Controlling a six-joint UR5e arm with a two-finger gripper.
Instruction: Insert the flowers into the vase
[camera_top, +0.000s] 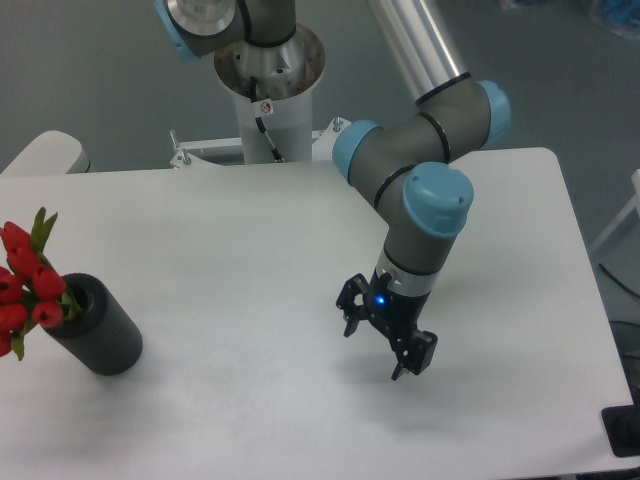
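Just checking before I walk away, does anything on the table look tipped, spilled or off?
The vase stands upright near the table's left edge, and the flowers poke out there at the frame edge. Nothing is spilled. The gripper hangs open and empty, far to the right.

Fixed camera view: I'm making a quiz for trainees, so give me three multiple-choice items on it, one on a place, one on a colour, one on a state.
1. Where on the white table is the dark grey matt cylinder vase?
A. near its left edge
B. at its centre
C. near its right edge

2. What colour are the tulip buds of the flowers?
A. yellow
B. red
C. white

3. How is the black two-finger gripper?
A. shut on the flowers
B. shut on the vase
C. open, holding nothing

Answers: 1 A, the vase stands by the left border of the picture. 2 B, red buds stick out of the vase's top. 3 C, its fingers are spread apart over bare table, far from the vase.
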